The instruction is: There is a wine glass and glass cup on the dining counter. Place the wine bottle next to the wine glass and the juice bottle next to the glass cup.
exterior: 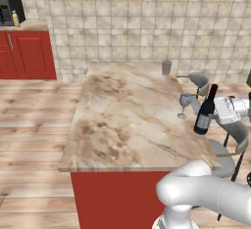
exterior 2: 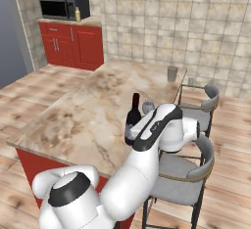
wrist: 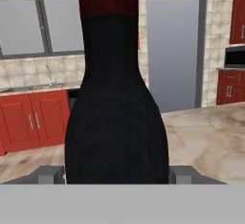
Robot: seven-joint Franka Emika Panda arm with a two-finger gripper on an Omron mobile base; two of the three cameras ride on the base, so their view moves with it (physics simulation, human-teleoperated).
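Wine bottle (exterior: 204,112), upright, slightly tilted, pinched at its body between gripper (wrist: 117,174) fingers; held in the air just beside wine glass (exterior: 185,103) on dining counter (exterior: 122,120).

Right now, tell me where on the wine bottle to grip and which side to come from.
Grip the wine bottle on its wide lower body, not the slim neck, coming in level from beyond the dining counter edge, as the gripper does. The bottle is held nearly upright, and the wine glass is close on its other side.
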